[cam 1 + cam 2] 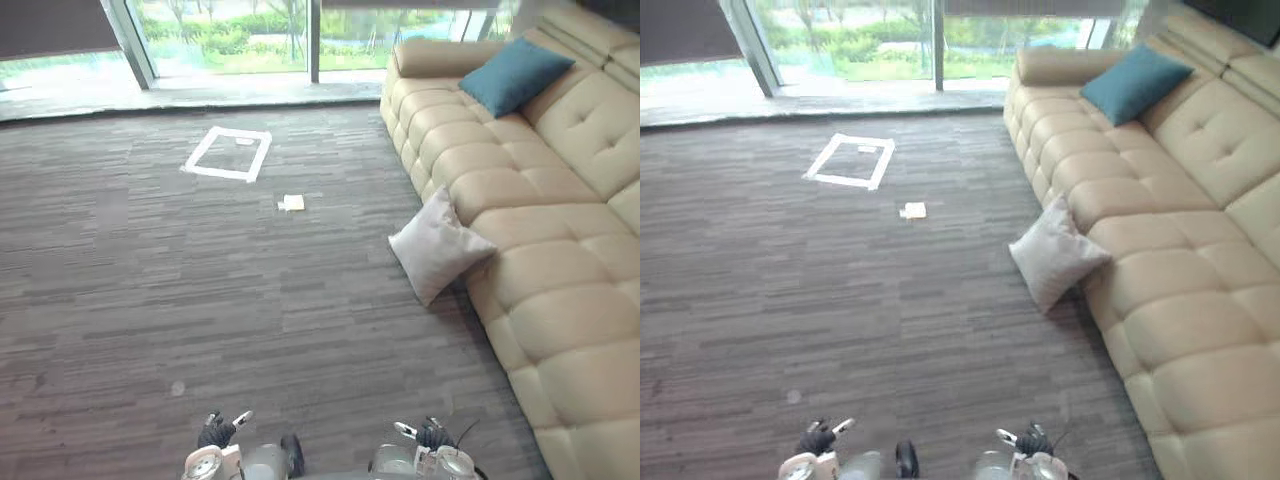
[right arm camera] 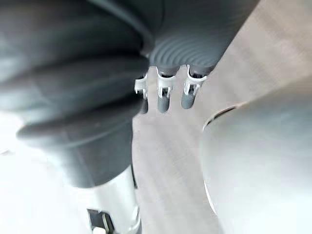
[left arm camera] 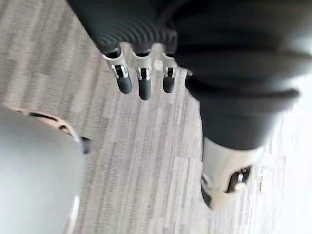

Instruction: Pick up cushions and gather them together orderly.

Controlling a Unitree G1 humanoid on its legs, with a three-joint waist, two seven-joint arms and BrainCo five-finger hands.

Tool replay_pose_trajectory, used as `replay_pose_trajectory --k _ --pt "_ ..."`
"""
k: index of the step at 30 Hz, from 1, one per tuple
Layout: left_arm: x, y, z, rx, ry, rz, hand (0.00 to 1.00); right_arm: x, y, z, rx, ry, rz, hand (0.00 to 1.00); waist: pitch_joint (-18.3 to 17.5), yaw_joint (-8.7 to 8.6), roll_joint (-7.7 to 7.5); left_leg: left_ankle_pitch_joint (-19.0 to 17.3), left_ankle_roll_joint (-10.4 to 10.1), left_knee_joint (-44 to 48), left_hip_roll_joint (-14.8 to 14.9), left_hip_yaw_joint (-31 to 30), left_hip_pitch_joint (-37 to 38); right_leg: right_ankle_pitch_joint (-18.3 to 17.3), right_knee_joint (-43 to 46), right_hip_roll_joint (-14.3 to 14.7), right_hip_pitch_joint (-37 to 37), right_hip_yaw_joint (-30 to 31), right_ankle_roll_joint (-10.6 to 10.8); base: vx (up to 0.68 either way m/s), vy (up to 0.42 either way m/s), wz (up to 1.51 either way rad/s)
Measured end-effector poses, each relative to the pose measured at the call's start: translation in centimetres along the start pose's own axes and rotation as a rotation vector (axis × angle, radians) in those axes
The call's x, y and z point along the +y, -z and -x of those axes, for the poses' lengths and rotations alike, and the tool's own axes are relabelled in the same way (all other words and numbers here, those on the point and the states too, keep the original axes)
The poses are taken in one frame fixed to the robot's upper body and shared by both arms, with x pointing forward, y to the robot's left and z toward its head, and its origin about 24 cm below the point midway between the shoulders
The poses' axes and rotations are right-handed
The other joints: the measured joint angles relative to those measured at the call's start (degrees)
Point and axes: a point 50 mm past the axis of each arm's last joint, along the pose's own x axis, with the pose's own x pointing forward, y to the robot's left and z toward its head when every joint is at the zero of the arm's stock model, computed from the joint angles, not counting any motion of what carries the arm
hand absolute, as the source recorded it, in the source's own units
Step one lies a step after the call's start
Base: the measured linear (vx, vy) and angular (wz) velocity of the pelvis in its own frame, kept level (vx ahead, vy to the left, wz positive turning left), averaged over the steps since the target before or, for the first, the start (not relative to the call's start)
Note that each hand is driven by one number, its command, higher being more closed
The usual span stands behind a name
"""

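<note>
Fingers of the left hand point(image 3: 144, 87) hang straight and loose over the floor point(image 3: 146, 170) with nothing in them. The right hand point(image 2: 163, 100) is the same, relaxed and empty. In the head views both hands sit low at the near edge, well apart from anything to be gathered. Farther out, a pale grey cushion point(image 1: 437, 245) stands tilted on the floor, one corner up, leaning against the front of the beige sofa point(image 1: 570, 330). Well beyond it, a teal cushion point(image 1: 515, 73) lies on the sofa's seat at the far end, propped against the backrest near the armrest. A white tape square point(image 1: 228, 153) and a small pale scrap point(image 1: 292, 203) lie near each other on the floor, away from the sofa. Both cushions look light, soft and squashy, so they should give under the fingers rather than slip, and the cloth will likely bunch. A fair bet for the grey one is to pinch its raised upper corner, or to clasp it across the middle from both faces. Nothing is gathered yet, and the grey cushion, being nearer, seems the likely first pick.
</note>
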Motion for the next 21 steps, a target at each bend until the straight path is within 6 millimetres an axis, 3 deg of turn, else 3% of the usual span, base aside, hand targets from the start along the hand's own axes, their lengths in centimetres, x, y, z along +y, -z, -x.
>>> replay_pose_trajectory --k 1,3,4,5,6,7,8,9,10,11,12,13,14,15,16,17,18,19,21 --pt "-0.5 0.0 -0.1 0.008 0.017 -0.023 0.00 -0.2 -0.8 -0.2 -0.030 0.000 0.008 0.00 0.45 -0.39 0.87 -0.53 -0.01 -2.01 1.09 -0.10 4.10 -2.25 -6.03 1.39 -4.81 -3.85 -1.25 0.60 0.020 0.30" --pt "-0.9 -0.1 -0.1 0.007 0.031 -0.045 0.00 -0.3 -1.7 -0.3 -0.061 -0.001 0.009 0.00 0.98 -0.97 1.62 -0.56 -0.06 -2.92 2.19 -0.02 6.67 -1.22 -16.32 3.64 -8.98 -6.03 -1.68 0.63 -0.031 0.25" --pt "-1.0 0.2 0.0 0.013 0.038 -0.049 0.00 -0.2 -2.3 -0.4 -0.081 -0.005 0.011 0.00 1.27 -1.92 2.15 -0.78 -0.43 -4.03 3.04 0.12 8.99 2.87 -27.67 6.16 -11.09 -7.28 -1.89 0.65 -0.053 0.27" --pt "-1.1 0.2 0.0 0.015 0.040 -0.049 0.00 -0.2 -2.4 -0.4 -0.084 -0.006 0.011 0.00 1.29 -2.08 2.19 -1.11 -1.02 -4.35 3.26 0.23 9.71 4.86 -31.41 6.87 -11.36 -7.51 -2.04 0.66 -0.075 0.33" --pt "-0.9 0.7 0.2 0.027 0.037 -0.047 0.00 -0.3 -2.4 -0.4 -0.084 -0.005 0.011 0.00 1.28 -2.22 1.96 -3.14 -4.30 -4.65 3.38 0.72 12.19 10.71 -40.59 8.45 -12.27 -8.17 -2.89 0.72 -0.102 0.32" --pt "-0.2 1.0 0.3 0.030 0.024 -0.054 0.00 -0.4 -1.6 -0.2 -0.060 -0.001 0.012 0.00 0.28 -2.19 -0.01 -5.11 -7.36 -4.57 1.86 1.00 15.31 14.10 -43.71 8.19 -12.99 -8.54 -6.40 0.76 -0.121 0.31" --pt "0.2 1.0 0.3 0.030 0.017 -0.059 0.00 -0.5 -1.2 -0.1 -0.048 -0.001 0.014 0.00 -0.33 -2.22 -1.01 -5.40 -7.83 -4.35 1.11 0.93 16.18 15.01 -43.55 7.95 -13.14 -7.90 -8.48 0.81 -0.154 0.25" --pt "-0.1 1.4 0.4 0.044 0.021 -0.055 0.00 -1.1 -1.0 -0.1 -0.039 0.015 0.006 0.00 -1.10 -2.70 0.33 -5.89 -8.44 -0.87 2.58 0.27 17.36 19.02 -36.73 8.28 -14.26 -6.31 -12.33 0.77 -0.231 0.01" --pt "-0.5 1.9 0.6 0.056 0.028 -0.049 0.00 -1.8 -1.0 -0.1 -0.043 0.027 0.018 0.00 -2.49 -2.76 2.43 -5.84 -8.78 9.03 6.10 -0.15 13.62 14.87 -34.83 9.83 -13.79 -6.86 -11.76 0.74 -0.250 -0.04" --pt "-0.7 1.9 0.6 0.056 0.034 -0.046 0.00 -2.0 -1.2 -0.1 -0.048 0.030 0.021 0.00 -2.52 -2.88 3.23 -5.25 -9.77 14.19 7.44 -0.58 11.61 13.77 -34.92 10.63 -12.95 -7.06 -11.81 0.69 -0.269 -0.23" --pt "-1.3 1.6 0.5 0.050 0.045 -0.027 0.00 -2.4 -1.5 -0.2 -0.056 0.037 0.033 0.00 -1.57 -2.76 5.26 0.13 -15.20 30.61 11.88 -2.12 5.43 11.66 -35.89 13.60 -9.77 -5.99 -12.32 0.56 -0.185 -0.20" --pt "-1.6 1.5 0.5 0.049 0.050 -0.022 0.00 -2.5 -1.6 -0.2 -0.055 0.040 0.034 0.00 -1.34 -2.69 5.73 0.57 -16.20 35.59 13.00 -2.54 3.56 11.13 -36.42 14.58 -8.54 -5.90 -12.53 0.67 -0.201 -0.41" --pt "-1.9 1.3 0.5 0.038 0.053 -0.002 0.00 -2.5 -1.6 -0.2 -0.051 0.046 0.033 0.00 -0.77 -2.71 6.10 -0.56 -16.38 46.65 15.88 -2.61 -0.49 9.91 -38.23 16.91 -4.39 -5.18 -12.86 0.76 -0.214 -0.65" --pt "-1.4 0.9 0.4 0.022 0.045 -0.011 0.00 -2.2 -1.2 -0.2 -0.033 0.040 0.027 0.00 0.04 -2.30 4.98 -3.09 -15.38 52.46 17.38 -1.18 -3.03 8.98 -40.83 18.56 1.45 -2.97 -12.88 0.62 -0.173 -0.69" --pt "-1.4 0.8 0.4 0.017 0.043 -0.010 0.00 -2.1 -1.1 -0.2 -0.027 0.039 0.024 0.00 0.24 -2.13 4.59 -3.60 -14.55 52.74 17.54 -0.57 -3.71 8.78 -41.77 18.86 3.19 -2.26 -12.53 0.68 -0.202 -0.84" --pt "-0.7 0.3 0.3 -0.003 0.026 -0.010 0.00 -1.8 -0.6 -0.1 -0.006 0.035 0.005 0.00 0.66 -2.07 3.05 -5.54 -12.71 50.55 17.30 1.95 -7.03 8.54 -45.55 19.34 8.72 0.68 -12.08 0.41 -0.125 -0.59" --pt "-0.7 0.2 0.3 -0.006 0.026 -0.009 0.00 -1.8 -0.5 -0.1 -0.003 0.036 0.004 0.00 0.67 -2.04 3.00 -6.15 -12.37 49.56 17.10 2.29 -8.17 8.53 -46.48 19.42 9.73 1.41 -12.02 0.64 -0.160 -1.09" --pt "-0.9 -0.2 0.2 -0.025 0.027 0.006 0.00 -1.8 -0.5 -0.1 0.002 0.038 0.002 0.00 0.70 -1.58 3.18 -7.91 -10.14 42.89 15.17 1.95 -13.42 8.34 -49.04 19.68 12.54 5.31 -11.66 0.40 -0.059 -0.91" --pt "-1.1 -0.3 0.3 -0.034 0.030 0.021 0.00 -1.4 -0.5 -0.1 0.005 0.032 -0.004 0.00 0.78 -1.18 3.35 -8.40 -9.55 34.85 12.81 0.02 -16.10 7.79 -49.62 19.53 13.85 8.38 -10.70 0.37 0.032 -1.15"
